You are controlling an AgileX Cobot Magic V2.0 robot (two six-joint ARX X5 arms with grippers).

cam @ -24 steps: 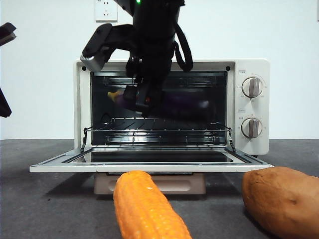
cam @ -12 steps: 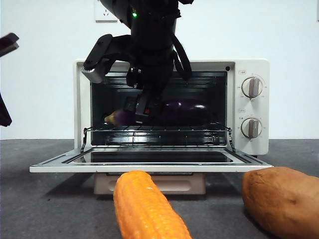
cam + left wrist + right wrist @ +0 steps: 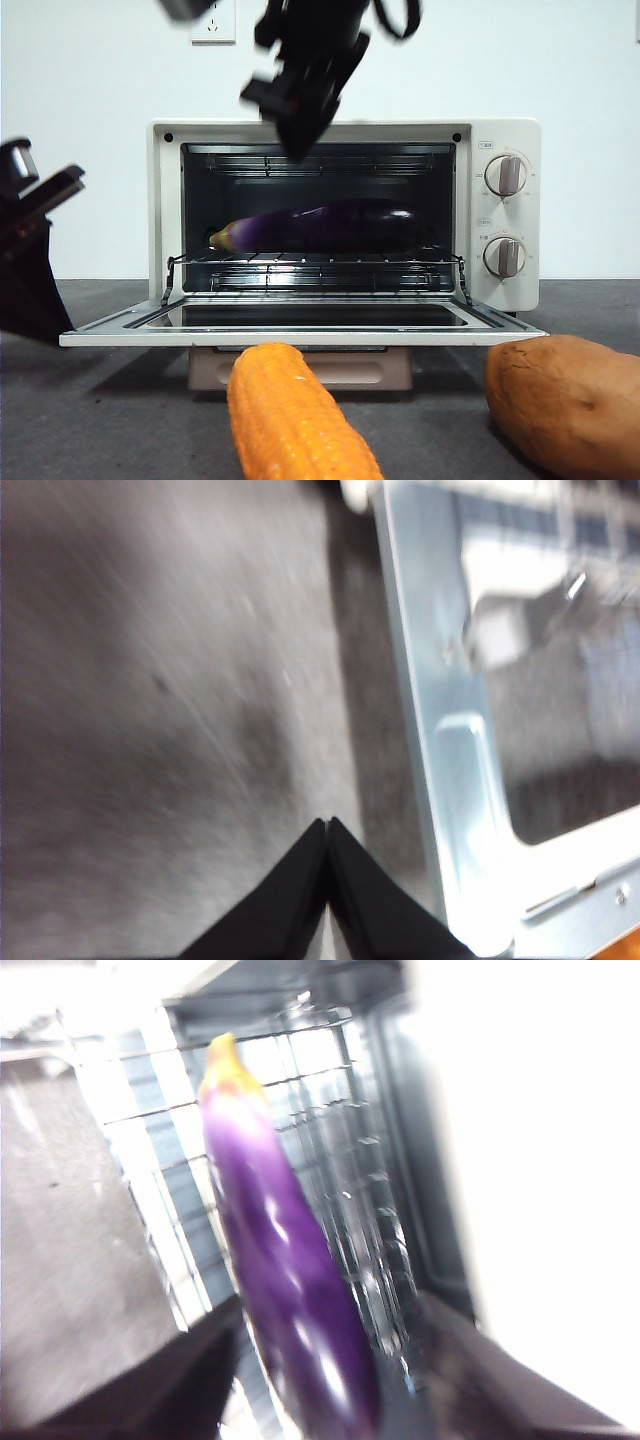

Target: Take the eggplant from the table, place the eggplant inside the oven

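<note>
Right claw [image 3: 300, 125] above racked eggplant [image 3: 320, 225]

— Where does the eggplant [image 3: 320, 226] lie?
— On the wire rack [image 3: 316, 264] inside the oven [image 3: 345, 215].
— And before the oven?
— The corn cob [image 3: 295, 415], with the sweet potato [image 3: 565, 402] to its right, both on the table [image 3: 110, 420].

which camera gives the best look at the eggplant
The front view: the eggplant is sharp and whole, lying along the wire rack inside the oven. The right wrist view shows it close but blurred. The left wrist view misses it.
</note>
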